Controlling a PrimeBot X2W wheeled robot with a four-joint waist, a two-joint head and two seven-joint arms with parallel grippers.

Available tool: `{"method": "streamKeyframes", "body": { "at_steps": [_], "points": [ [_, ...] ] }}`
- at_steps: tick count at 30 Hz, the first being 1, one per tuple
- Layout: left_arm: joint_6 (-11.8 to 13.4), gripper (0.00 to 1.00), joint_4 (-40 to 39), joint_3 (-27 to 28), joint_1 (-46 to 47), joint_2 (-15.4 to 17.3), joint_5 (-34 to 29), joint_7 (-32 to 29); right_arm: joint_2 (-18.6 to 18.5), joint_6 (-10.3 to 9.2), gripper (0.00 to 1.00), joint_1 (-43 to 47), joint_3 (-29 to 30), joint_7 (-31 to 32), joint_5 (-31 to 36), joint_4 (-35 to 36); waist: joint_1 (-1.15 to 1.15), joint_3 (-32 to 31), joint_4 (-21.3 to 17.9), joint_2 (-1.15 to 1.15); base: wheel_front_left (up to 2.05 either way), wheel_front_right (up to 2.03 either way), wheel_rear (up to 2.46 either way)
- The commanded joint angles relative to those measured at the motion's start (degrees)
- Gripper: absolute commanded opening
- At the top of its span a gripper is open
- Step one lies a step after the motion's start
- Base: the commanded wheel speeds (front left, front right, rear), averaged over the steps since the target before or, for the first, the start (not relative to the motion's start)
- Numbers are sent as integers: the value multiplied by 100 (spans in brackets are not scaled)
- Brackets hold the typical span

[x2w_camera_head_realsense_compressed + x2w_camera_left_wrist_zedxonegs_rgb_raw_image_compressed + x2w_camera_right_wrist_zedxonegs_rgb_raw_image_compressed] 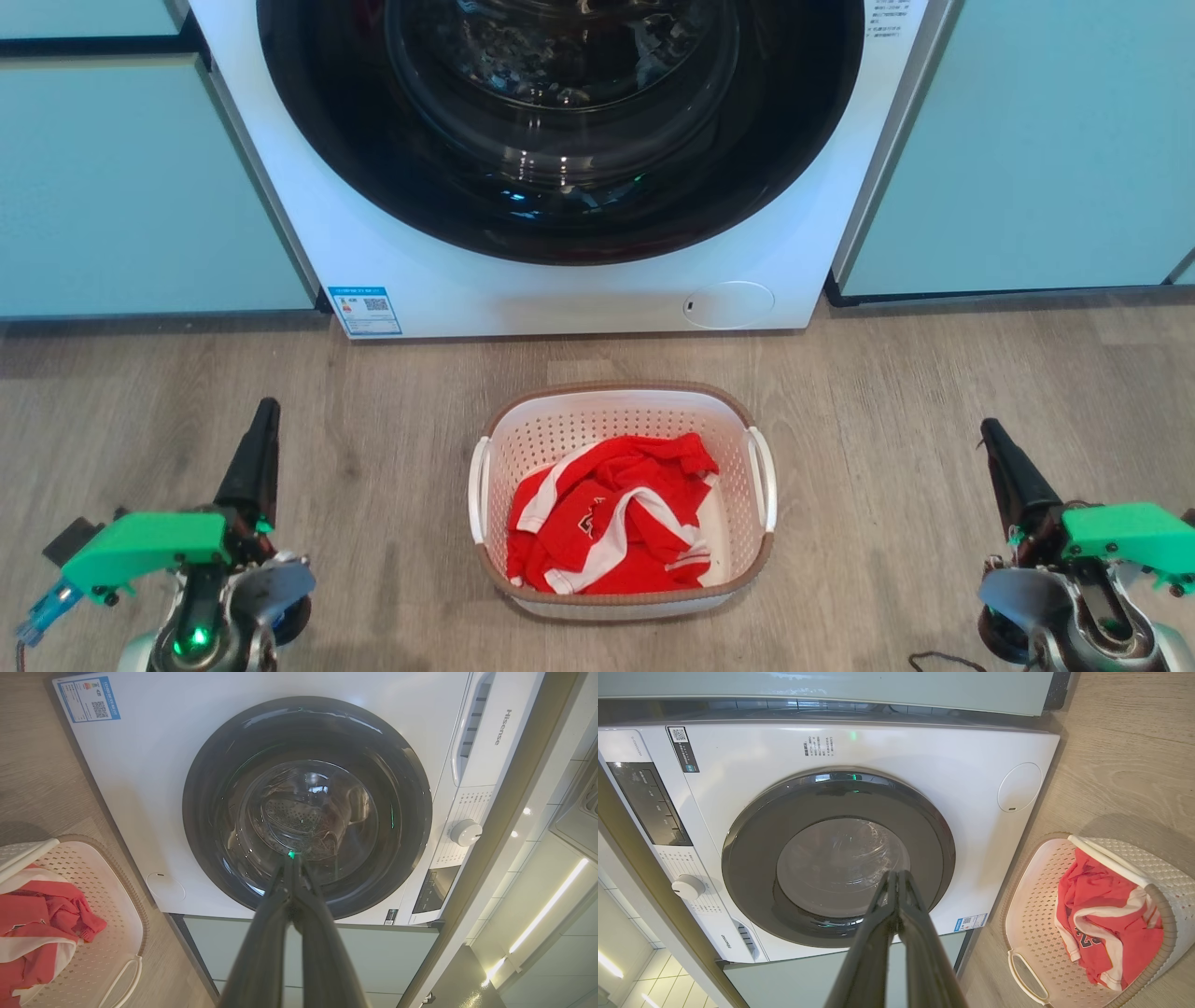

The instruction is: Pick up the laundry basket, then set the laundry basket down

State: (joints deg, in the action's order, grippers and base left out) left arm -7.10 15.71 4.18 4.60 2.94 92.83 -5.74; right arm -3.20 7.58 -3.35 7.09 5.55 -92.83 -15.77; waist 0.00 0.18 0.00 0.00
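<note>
White perforated plastic with a brown rim band: so we recorded the laundry basket (616,420), which stood upright on the wood-grain floor (373,420). It sat squarely in front of the washing machine (560,294), a little apart from the machine's base.

Contents: we found one crumpled red garment (607,523) with white stripes. It lay on the bottom of the basket and reached toward the near wall, and the far part of the bottom was covered too. Both white side handles (478,490) hung against the basket's walls.

The machine's round dark door (560,131) was shut. We could not tell through the glass what the drum held. Pale green cabinets (140,187) flanked the machine on both sides.

In the head view the left gripper (266,411) was low at the basket's left, well apart from the left handle. The right gripper (991,429) was at the basket's right, also well apart and somewhat farther off. The basket lay between the two, touched by neither, and each gripper's fingers pointed toward the machine.

Jaws: both wrist views showed each pair of fingers meeting at the tips. We therefore logged both pairs as closed and gripping nothing. In each wrist view the basket sat off to one side of the fingers, not in line with them.
</note>
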Motion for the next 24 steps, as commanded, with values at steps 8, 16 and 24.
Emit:
{"method": "streamKeyframes", "body": {
  "at_steps": [8, 16, 24],
  "points": [
    [-38, 0, -167, 198, 156, 23, -37, -46, 0, -9, 0, -280, -97, 61, 33, 177, 0, 0, 0, 0, 0, 0, 0],
    [-38, 0, -167, 203, 156, 20, -41, -50, 4, -9, 0, -280, -92, 65, 38, 177, 0, 0, 0, 0, 0, 0, 0],
    [-38, 0, -166, 207, 157, 17, -44, -53, 7, -9, 0, -281, -88, 69, 42, 176, 0, 0, 0, 0, 0, 0, 0]
  ]
}}
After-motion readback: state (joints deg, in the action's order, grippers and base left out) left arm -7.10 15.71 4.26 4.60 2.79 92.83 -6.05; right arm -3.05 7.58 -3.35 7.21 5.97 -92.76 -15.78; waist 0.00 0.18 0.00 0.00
